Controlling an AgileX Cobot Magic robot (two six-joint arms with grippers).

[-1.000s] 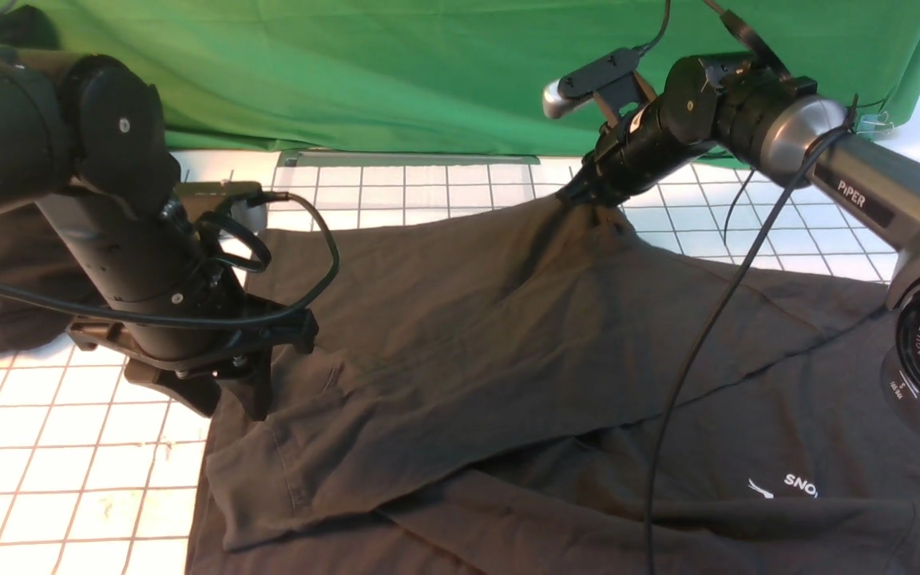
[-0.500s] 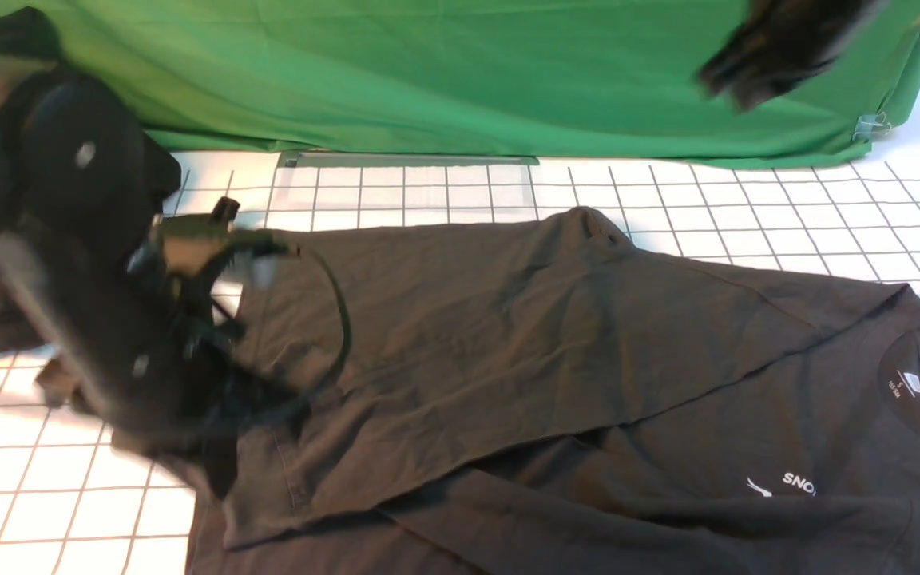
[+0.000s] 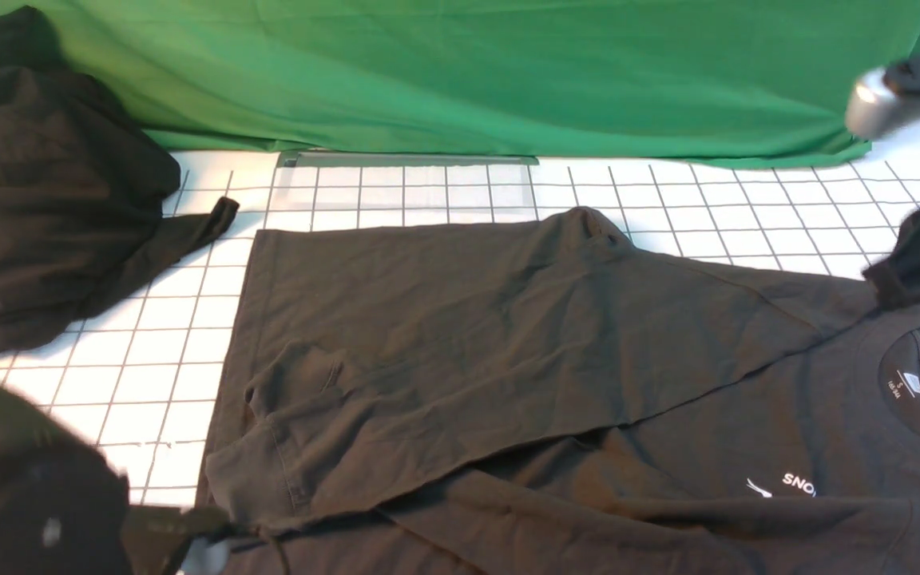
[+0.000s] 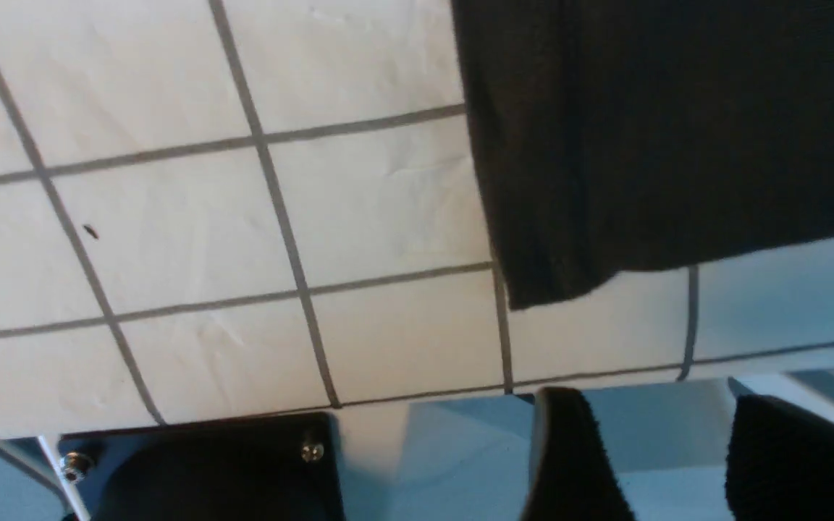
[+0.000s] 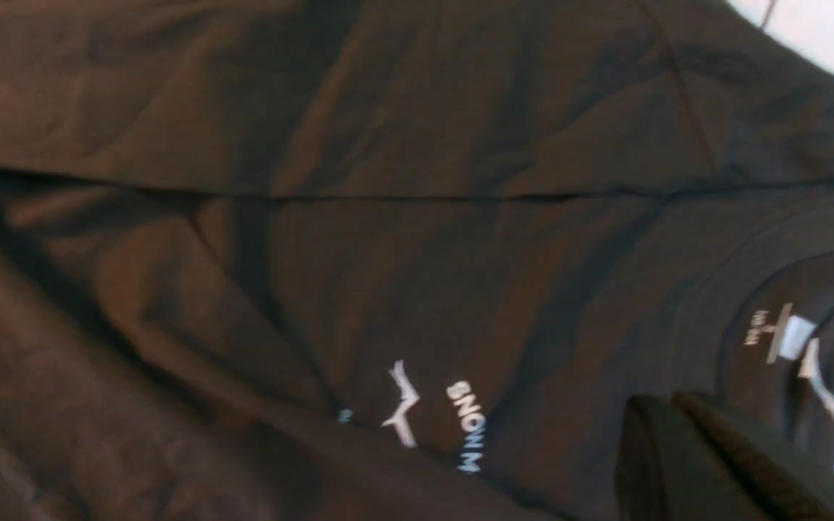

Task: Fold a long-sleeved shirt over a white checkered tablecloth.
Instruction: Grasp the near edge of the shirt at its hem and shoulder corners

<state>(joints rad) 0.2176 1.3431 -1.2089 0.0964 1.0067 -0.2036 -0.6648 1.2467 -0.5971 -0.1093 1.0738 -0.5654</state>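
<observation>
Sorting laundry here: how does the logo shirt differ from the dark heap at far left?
The long-sleeved shirt lies spread and partly folded; the dark cloth heap is bunched up. The shirt shows a white logo and neck label; the heap shows no print. Both lie on the white checkered tablecloth.

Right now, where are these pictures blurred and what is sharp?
Front view: left arm and right arm smeared by motion, the long-sleeved shirt sharp. Right wrist view: soft, yet the logo reads. Left wrist view: the white checkered tablecloth crisp.
</observation>
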